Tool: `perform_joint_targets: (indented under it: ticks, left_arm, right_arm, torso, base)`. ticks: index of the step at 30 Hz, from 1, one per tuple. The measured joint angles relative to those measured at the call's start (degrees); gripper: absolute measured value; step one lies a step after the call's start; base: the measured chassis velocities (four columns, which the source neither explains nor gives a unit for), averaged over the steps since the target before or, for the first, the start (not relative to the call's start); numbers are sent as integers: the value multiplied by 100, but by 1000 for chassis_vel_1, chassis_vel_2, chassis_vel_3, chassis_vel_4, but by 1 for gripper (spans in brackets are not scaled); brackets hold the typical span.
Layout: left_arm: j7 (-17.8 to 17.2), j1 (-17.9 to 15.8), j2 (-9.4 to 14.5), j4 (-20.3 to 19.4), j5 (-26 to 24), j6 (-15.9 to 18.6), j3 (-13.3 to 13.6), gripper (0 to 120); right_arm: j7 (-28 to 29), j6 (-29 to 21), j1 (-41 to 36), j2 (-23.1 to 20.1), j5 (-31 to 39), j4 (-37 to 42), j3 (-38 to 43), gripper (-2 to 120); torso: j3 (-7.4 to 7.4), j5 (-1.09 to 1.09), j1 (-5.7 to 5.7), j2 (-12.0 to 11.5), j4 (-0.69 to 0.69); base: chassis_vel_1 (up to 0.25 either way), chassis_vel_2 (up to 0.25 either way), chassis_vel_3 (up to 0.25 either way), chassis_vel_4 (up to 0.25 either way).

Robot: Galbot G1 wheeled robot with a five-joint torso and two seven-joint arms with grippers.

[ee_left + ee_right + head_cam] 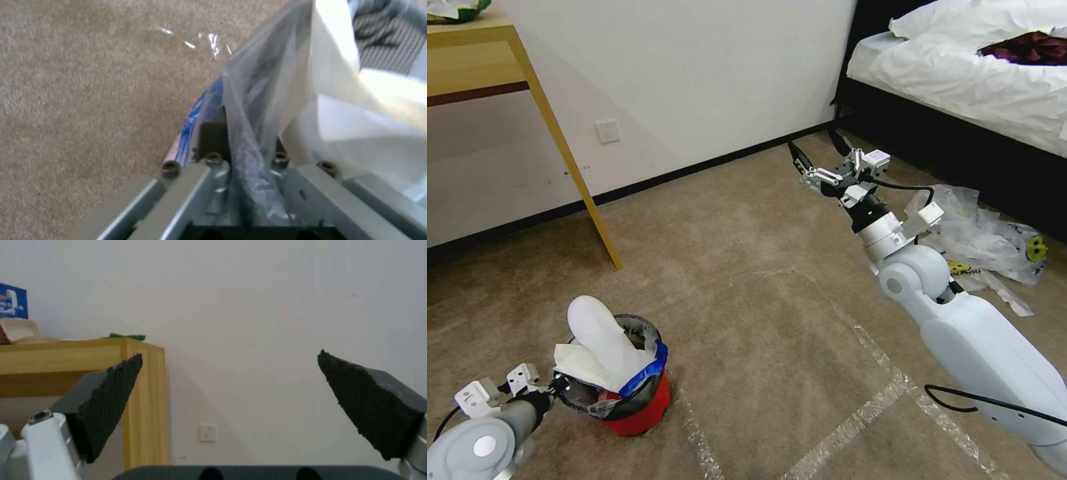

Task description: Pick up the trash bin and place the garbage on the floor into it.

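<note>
Left gripper [557, 385] is pinched on the trash bin [634, 407] rim, bin on the carpet [760, 320], slipper [602, 340] already inside. Right gripper [817, 157] hangs spread wide, holding nothing. Looks mid-collection; those clear plastic bags [987, 237] by the bed probably need grabbing next.

1. The left gripper [557, 387] fingertips are hidden behind the trash bin [637, 410] rim and its bag.
2. The bed [960, 73] is cut off by the top and right edges.
3. The wooden table [474, 67], upper left, is cut off by the frame.
4. The clear plastic bags [994, 240] at right are partly hidden behind the right arm.
5. The bin's lower contents are hidden under a white slipper [597, 330].
</note>
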Motion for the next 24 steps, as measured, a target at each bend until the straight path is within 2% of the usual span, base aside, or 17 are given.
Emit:
perform_joint_targets:
  ticks: [2, 5, 7, 8, 10, 11, 14, 15, 17, 20, 22, 24]
  left_arm:
    - [6, 21, -8, -67, 4, 0, -12, 21]
    - [8, 30, -16, -105, 9, 0, -19, 26]
    - [12, 58, -30, -210, 10, 0, -43, 39]
    - [12, 58, -30, -210, 10, 0, -43, 39]
    - [13, 98, -32, -333, 4, 0, -77, 49]
    - [13, 98, -32, -333, 4, 0, -77, 49]
    - [13, 148, -37, -496, -12, 0, -114, 65]
    - [13, 148, -37, -496, -12, 0, -114, 65]
    - [13, 191, -55, -636, -16, -1, -149, 74]
    - [12, 207, -62, -693, -22, -1, -165, 79]
    - [11, 250, -75, -842, -34, -2, -197, 92]
    - [10, 296, -80, -999, -37, -3, -233, 95]
  right_arm:
    - [0, 0, 4, 2, -2, 0, -7, 100]
    - [0, 0, 4, 2, -4, 1, -8, 100]
    - [1, 0, -1, 2, -9, 12, -9, 100]
    - [1, 0, -1, 2, -9, 12, -9, 100]
    - [2, -1, -6, 0, -11, 19, -8, 100]
    - [2, -1, -6, 0, -11, 19, -8, 100]
    - [7, -4, -20, -1, -15, 37, -3, 100]
    - [7, -4, -20, -1, -15, 37, -3, 100]
    - [12, -8, -32, -2, -20, 54, 0, 100]
    - [13, -9, -36, -1, -22, 64, 1, 100]
    - [17, -15, -46, -1, -26, 73, 5, 100]
    - [19, -17, -55, -2, -29, 84, 7, 100]
  torso:
    - [0, 0, 0, 0, 1]
    - [0, 0, 0, 0, 1]
    - [0, 1, 0, 0, 1]
    - [0, 1, 0, 0, 1]
    - [0, 0, 0, 0, 1]
    - [0, 0, 0, 0, 1]
    - [0, 1, 0, 0, 1]
    - [0, 1, 0, 0, 1]
    - [0, 1, 0, 0, 1]
    - [0, 1, 0, 0, 1]
    - [0, 1, 0, 0, 1]
    - [0, 1, 0, 0, 1]
  base:
    - [0, 0, 0, 0]
    - [0, 0, 0, 0]
    - [0, 0, 0, 0]
    - [0, 0, 0, 0]
    - [0, 0, 0, 0]
    - [0, 0, 0, 0]
    - [0, 0, 0, 0]
    - [0, 0, 0, 0]
    - [0, 0, 0, 0]
    - [0, 0, 0, 0]
    - [0, 0, 0, 0]
    - [0, 0, 0, 0]
